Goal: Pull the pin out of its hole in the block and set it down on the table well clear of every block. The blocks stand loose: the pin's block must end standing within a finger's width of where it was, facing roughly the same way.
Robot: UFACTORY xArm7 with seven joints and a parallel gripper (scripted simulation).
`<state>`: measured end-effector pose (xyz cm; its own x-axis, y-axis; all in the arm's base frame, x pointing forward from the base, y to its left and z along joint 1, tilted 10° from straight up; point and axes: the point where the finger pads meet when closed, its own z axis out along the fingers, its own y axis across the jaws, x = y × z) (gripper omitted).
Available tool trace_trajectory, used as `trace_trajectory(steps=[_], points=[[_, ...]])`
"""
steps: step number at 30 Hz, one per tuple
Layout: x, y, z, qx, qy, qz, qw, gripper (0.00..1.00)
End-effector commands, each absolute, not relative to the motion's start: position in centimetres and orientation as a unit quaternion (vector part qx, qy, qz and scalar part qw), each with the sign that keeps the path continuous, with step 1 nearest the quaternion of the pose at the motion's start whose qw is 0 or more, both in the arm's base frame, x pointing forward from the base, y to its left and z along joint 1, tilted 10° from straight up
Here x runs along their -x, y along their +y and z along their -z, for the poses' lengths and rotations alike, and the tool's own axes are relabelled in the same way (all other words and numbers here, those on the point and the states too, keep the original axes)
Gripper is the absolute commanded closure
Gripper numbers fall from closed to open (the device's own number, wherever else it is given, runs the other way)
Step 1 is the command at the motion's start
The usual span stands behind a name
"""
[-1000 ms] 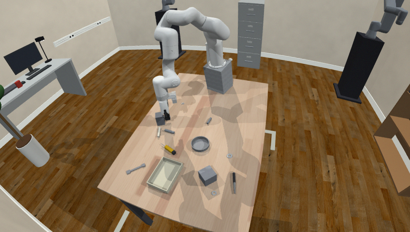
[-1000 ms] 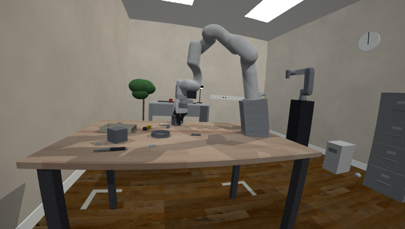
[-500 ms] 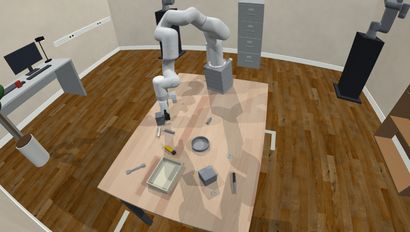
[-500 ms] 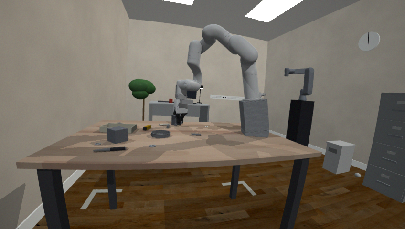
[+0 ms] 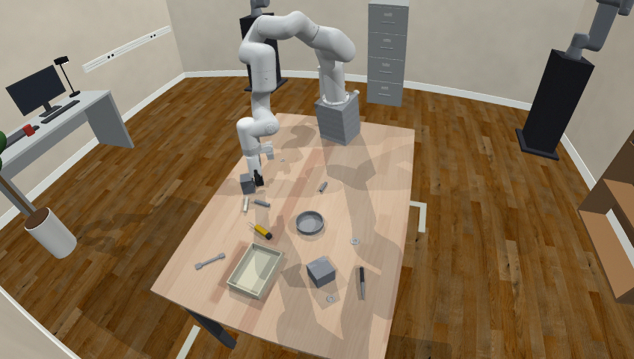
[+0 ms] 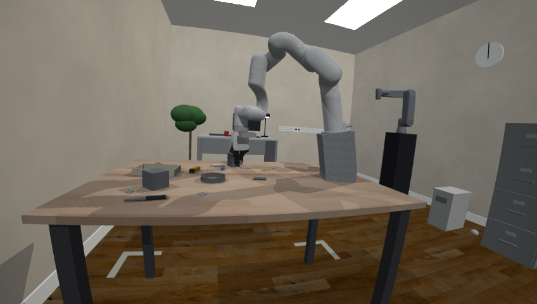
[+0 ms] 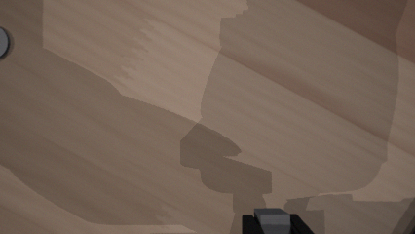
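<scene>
A small grey block [image 5: 247,183] stands near the far left edge of the table, and it also shows in the exterior view [image 6: 230,160]. My gripper [image 5: 257,179] points down right beside this block, at its right side. The fingers are shut on the grey pin [image 7: 271,218], whose end shows between the black fingertips at the bottom edge of the wrist view. The gripper also shows in the exterior view [image 6: 236,159]. I cannot tell how much of the pin sits in the block; the fingers hide it.
A second grey block [image 5: 320,271] stands at the front. Nearby lie a tray [image 5: 256,270], a round dish [image 5: 309,222], a yellow tool [image 5: 262,230], a wrench [image 5: 209,261], a pen [image 5: 362,282], washers [image 5: 354,241], and short rods [image 5: 262,203] just in front of the gripper.
</scene>
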<state>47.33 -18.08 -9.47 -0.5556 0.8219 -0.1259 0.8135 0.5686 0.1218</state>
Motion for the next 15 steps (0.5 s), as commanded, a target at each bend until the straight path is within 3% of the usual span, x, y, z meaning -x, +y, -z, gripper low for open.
trace_trajectory(steps=[1,15], points=[[-47.35,-17.95,9.39,-0.464,0.881,-0.025,0.086,1.0],[-46.85,-17.07,9.68,-0.464,0.881,-0.026,0.087,1.0]])
